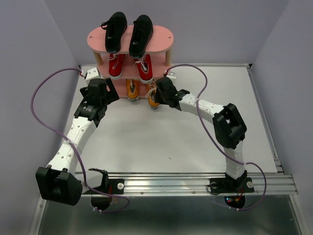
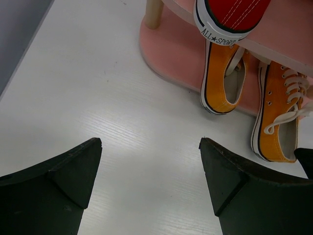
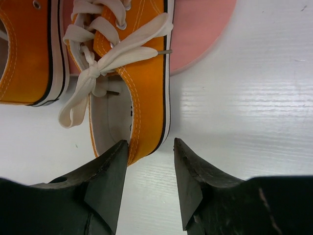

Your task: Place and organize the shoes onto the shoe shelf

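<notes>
The pink shoe shelf (image 1: 166, 41) stands at the table's far edge. Two black shoes (image 1: 115, 30) lie on its top board and two red shoes (image 1: 117, 65) on the middle one. The orange pair (image 1: 131, 89) sits on the bottom board (image 3: 200, 29), heels sticking out over the table. My right gripper (image 3: 149, 144) is open at the heel of the right orange shoe (image 3: 144, 73); one fingertip is at the heel wall, the other stands clear of it. My left gripper (image 2: 150, 144) hangs wide open over bare table, left of the orange shoes (image 2: 222, 73).
A wooden post (image 2: 154, 12) holds up the shelf's left end. Purple cables (image 1: 36, 98) loop beside both arms. Grey walls close in the table on the left, right and behind the shelf. A metal rail (image 1: 195, 183) runs along the near edge.
</notes>
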Motion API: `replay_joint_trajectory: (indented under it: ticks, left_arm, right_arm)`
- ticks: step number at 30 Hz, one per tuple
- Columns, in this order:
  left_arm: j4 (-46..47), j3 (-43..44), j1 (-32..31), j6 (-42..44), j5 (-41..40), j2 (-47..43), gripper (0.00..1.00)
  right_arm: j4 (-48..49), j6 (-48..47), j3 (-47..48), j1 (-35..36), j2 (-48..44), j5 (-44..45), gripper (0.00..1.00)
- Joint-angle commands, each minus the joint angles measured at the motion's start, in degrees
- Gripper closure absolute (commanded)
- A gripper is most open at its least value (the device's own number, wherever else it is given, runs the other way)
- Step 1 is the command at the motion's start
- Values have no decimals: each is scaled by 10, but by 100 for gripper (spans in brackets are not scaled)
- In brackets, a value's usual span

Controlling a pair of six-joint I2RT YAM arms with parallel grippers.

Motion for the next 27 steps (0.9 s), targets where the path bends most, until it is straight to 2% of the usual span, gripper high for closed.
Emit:
replay_joint_trajectory:
  ticks: [1, 14, 17, 20, 24, 27]
  left_arm:
    - [3, 12, 4, 3, -10, -11, 7]
    - [1, 11, 4, 4, -12, -7, 7]
    - [4, 11, 4, 3, -8, -7, 7]
    - [1, 11, 4, 3, -4, -6, 8]
    - [-4, 11, 4, 5, -12, -10, 7]
    - [-7, 13, 4, 8, -16, -15, 7]
  right_arm:
    - [83, -5, -44, 3, -44, -43, 51]
    - [111, -6, -72, 3, -58, -51, 50]
    - [110, 3, -65, 3, -54, -46, 43]
    - [87, 18, -42, 3, -30, -32, 43]
    - [87, 28, -28, 3, -6, -33, 49]
    - [86, 31, -14, 3, 12, -32, 60]
